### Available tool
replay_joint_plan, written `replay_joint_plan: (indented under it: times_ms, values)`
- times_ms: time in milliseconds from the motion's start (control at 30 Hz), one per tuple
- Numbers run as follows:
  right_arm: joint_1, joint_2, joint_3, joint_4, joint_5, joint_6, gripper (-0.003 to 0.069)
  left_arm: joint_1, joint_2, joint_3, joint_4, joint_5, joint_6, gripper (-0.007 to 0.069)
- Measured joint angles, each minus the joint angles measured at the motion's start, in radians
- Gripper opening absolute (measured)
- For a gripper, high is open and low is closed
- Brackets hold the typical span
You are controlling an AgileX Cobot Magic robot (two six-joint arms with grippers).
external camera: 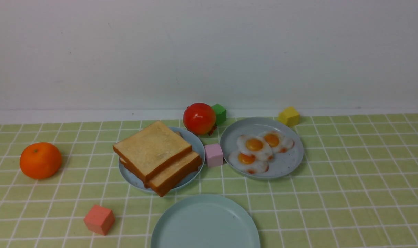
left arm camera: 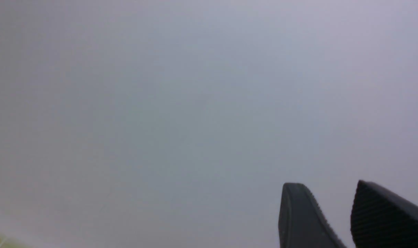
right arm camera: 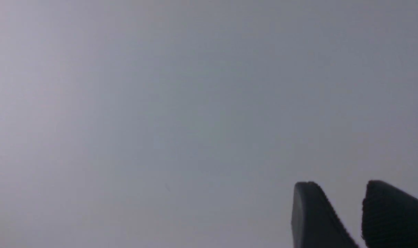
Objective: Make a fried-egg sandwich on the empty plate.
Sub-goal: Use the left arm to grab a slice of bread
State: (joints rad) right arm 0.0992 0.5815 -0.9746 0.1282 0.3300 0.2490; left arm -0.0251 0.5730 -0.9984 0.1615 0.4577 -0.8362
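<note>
Golden-tan square toy toast slices [external camera: 157,155] lie stacked on a grey-blue plate [external camera: 195,140] just behind the empty pale mint-green round plastic plate [external camera: 205,224], while the left gripper [left arm camera: 328,186] and right gripper [right arm camera: 341,184] stand slightly parted, holding nothing.

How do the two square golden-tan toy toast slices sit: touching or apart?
Touching. The front view shows the upper toast slice lying directly on the lower toast slice, shifted sideways, with no gap between them.

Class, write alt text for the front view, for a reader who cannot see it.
An empty pale mint-green round plastic plate sits nearest the camera on a green checked tablecloth. Behind it, two stacked square toy toast slices lie on a grey-blue plate, left of three toy fried eggs on another grey-blue plate.
</note>
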Motion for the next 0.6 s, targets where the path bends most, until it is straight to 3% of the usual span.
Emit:
replay_joint_plan:
  times_ms: [133,267,367,400,467,600]
  values:
    - [0.000,0.148,-0.005,-0.053,0.204,0.000,0.0241,0.000,0.192,-0.002,0.040,0.226,-0.004,0.0238]
    - [0.000,0.231,-0.005,-0.058,0.332,0.000,0.0241,0.000,0.320,-0.002,0.010,0.304,-0.005,0.0238]
    - [0.000,0.329,-0.005,-0.002,0.453,-0.025,0.0241,0.000,0.515,-0.002,-0.198,0.354,0.104,0.0238]
    - [0.000,0.335,-0.005,0.011,0.462,-0.029,0.0241,0.000,0.515,-0.002,-0.198,0.354,0.104,0.0238]
    - [0.000,0.386,0.002,0.111,0.499,-0.114,0.0241,0.000,0.669,-0.002,-0.433,0.351,0.309,0.0238]
    - [0.000,0.410,0.005,0.227,0.508,-0.240,0.0241,0.000,0.828,-0.016,-0.644,0.335,0.529,0.0238]
